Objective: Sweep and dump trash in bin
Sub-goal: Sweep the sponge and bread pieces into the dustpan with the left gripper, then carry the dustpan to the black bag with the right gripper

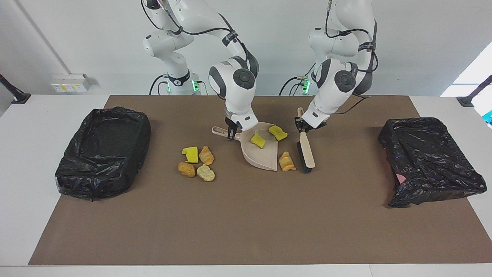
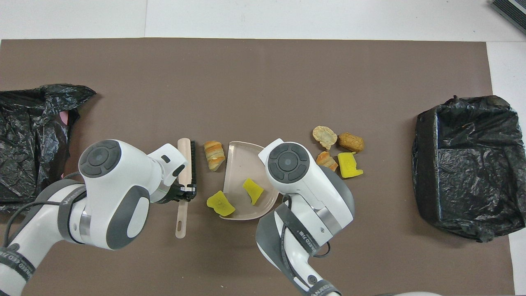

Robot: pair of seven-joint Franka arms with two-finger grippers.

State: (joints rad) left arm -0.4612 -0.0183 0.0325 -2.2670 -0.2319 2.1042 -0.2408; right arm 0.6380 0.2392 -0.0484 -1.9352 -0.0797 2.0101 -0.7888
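My right gripper (image 1: 232, 133) is shut on the handle of the beige dustpan (image 1: 265, 157), which lies on the mat. One yellow foam piece (image 1: 258, 141) lies in the pan and another (image 1: 278, 133) sits at its rim nearer to the robots. A croissant lump (image 1: 286, 161) lies between the pan's edge and the brush (image 1: 306, 154). My left gripper (image 1: 302, 126) is shut on the brush handle, with the bristles down at the mat. Several more trash pieces (image 1: 198, 163) lie clustered beside the pan toward the right arm's end. In the overhead view the right arm hides its gripper.
An open bin lined with a black bag (image 1: 77, 169) stands at the right arm's end of the brown mat. A crumpled black bag (image 1: 428, 161) covers something at the left arm's end. The mat farther from the robots than the trash is bare.
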